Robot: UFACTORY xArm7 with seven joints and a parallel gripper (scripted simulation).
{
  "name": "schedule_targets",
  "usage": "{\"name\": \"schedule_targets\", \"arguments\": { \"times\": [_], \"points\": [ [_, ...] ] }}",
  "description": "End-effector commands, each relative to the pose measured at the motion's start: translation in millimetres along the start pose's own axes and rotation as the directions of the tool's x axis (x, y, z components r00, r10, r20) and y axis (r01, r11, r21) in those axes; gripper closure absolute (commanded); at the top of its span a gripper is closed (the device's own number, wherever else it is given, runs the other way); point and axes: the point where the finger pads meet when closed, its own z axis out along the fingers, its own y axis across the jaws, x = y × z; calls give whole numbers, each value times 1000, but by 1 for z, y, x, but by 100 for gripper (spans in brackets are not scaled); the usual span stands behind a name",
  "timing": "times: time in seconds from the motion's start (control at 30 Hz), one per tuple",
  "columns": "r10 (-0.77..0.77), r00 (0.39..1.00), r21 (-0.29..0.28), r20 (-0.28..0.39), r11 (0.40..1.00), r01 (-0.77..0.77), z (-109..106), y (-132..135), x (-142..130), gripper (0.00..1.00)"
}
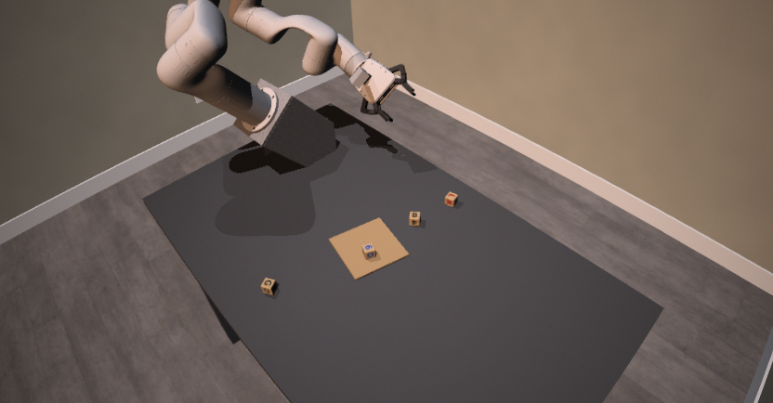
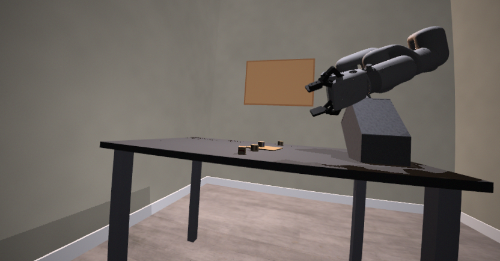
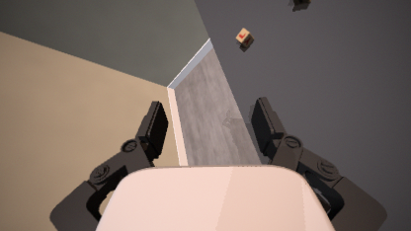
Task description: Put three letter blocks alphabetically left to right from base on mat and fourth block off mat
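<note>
The tan mat [image 1: 346,243] [image 2: 276,148] lies flat on the table. A block with a blue mark on top [image 1: 368,249] [image 2: 261,144] sits near its middle; I cannot tell whether this mark is a 6 or a letter. A block with a black B on top [image 1: 414,216] [image 2: 254,147] lies off the mat. Beyond it is a block with a red L on top [image 1: 451,198] [image 2: 241,150] [image 3: 244,37]. A block with a black G on top [image 1: 268,283] [image 2: 280,142] lies off the opposite side. My gripper [image 1: 401,107] [image 2: 309,101] [image 3: 208,111] is open and empty, high above the table and away from all blocks.
The dark table [image 1: 459,303] [image 2: 210,151] carries the robot's base block [image 1: 302,130] [image 2: 384,126] at one end. The red L block is the one closest to the table's long edge on the tan wall's side. An orange panel [image 2: 279,82] hangs on the wall.
</note>
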Motion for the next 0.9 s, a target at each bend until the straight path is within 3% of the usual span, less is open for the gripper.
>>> {"name": "schedule_targets", "arguments": {
  "times": [0.0, 0.6, 0.7, 0.83, 0.87],
  "points": [
    [3, 1000, 1, 0, 1000, -3, 0, -2, 1, 0],
    [2, 1000, -2, 0, 1000, -2, 0, -2, 0, 0],
    [-12, 1000, -43, -3, 999, 12, 7, -4, -3, 0],
    [-59, 998, -177, -6, 983, 57, 34, -13, -9, 0],
    [-64, 998, -188, -5, 980, 62, 37, -14, -10, 0]
  ]
}}
